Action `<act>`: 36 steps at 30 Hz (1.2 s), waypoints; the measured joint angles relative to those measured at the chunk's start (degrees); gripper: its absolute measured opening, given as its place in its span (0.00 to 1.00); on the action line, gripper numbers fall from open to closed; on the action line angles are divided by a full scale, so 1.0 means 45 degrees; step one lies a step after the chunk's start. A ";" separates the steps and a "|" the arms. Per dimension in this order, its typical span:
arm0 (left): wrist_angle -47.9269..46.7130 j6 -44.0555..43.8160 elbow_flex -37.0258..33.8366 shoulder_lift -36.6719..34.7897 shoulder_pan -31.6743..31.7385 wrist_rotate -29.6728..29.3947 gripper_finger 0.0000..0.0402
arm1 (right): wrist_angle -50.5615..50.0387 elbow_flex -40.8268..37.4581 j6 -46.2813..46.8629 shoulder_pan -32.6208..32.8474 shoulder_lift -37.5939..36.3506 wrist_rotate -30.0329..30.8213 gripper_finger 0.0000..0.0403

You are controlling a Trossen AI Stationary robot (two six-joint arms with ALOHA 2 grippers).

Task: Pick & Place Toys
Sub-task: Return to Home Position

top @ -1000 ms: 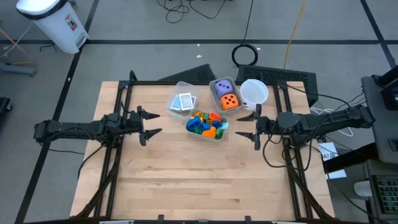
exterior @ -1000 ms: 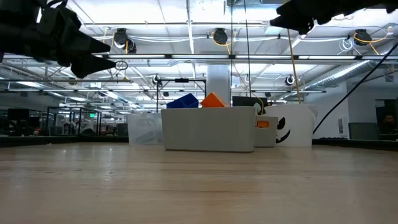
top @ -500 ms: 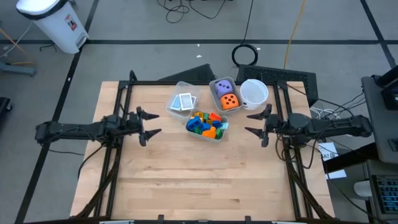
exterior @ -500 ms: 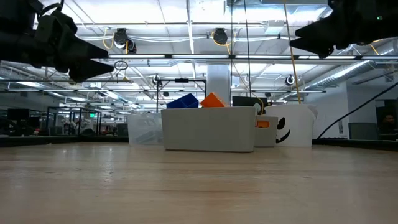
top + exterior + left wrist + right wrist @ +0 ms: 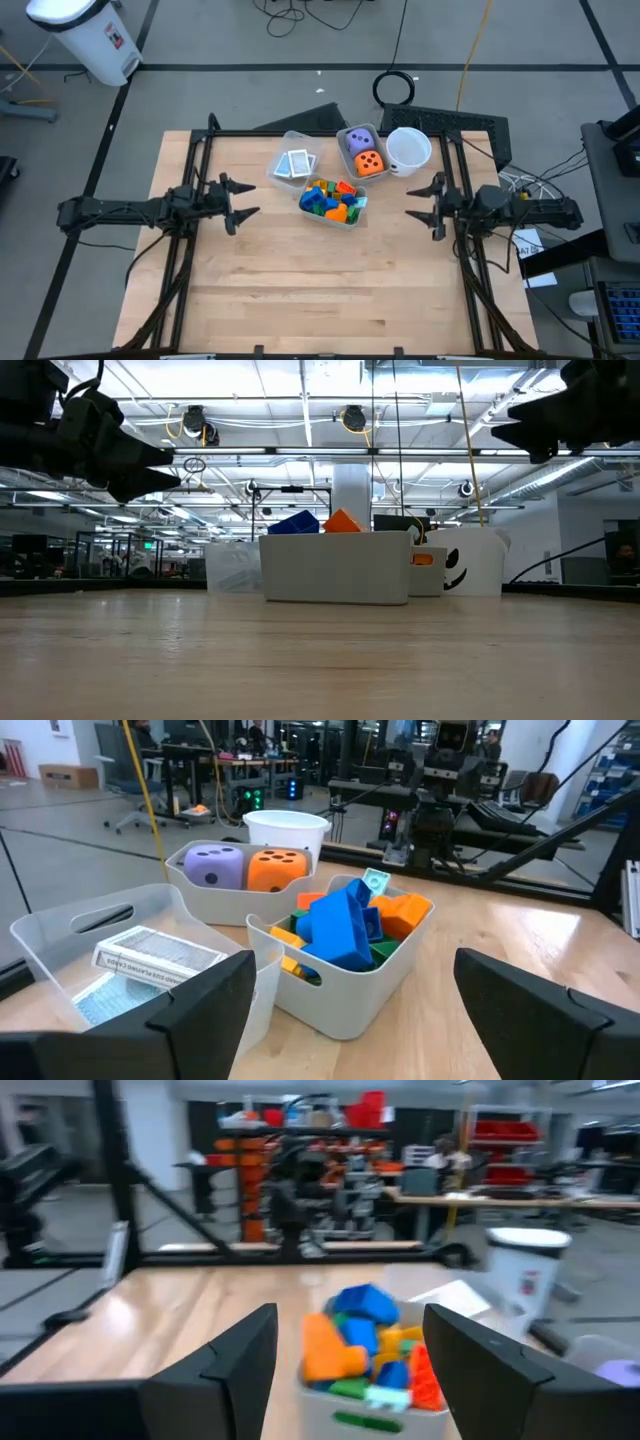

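Above the wooden counter (image 5: pixel 300 290), the left arm (image 5: pixel 120 211) and right arm (image 5: pixel 530 208) reach in level from opposite sides. The left tool (image 5: pixel 243 200) and right tool (image 5: pixel 412 203) hang released, spread wide, gripping nothing. Between them, well apart from both, the building blocks (image 5: pixel 332 200) fill a grey bin (image 5: pixel 350 1000); the dice (image 5: pixel 365 152) and cards (image 5: pixel 294 164) lie just behind.

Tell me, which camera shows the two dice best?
Left wrist view: purple die and orange die side by side, dots clear. High view shows them small from above; low view, an orange sliver; right wrist view, almost nothing.
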 joint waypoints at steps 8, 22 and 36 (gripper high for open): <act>0.0005 0.0051 0.0000 0.0005 0.0000 0.0050 0.87 | -0.0009 -0.1188 0.0230 0.0005 -0.0743 -0.0860 0.56; -0.0010 0.0289 0.0000 0.0015 0.0000 0.0055 0.87 | 0.1655 -0.2051 0.0379 0.0005 -0.0753 -0.0881 0.56; -0.0024 0.0009 0.0000 0.0015 0.0000 0.0059 0.87 | 0.1380 -0.2691 0.0671 0.0010 -0.0383 -0.0852 0.56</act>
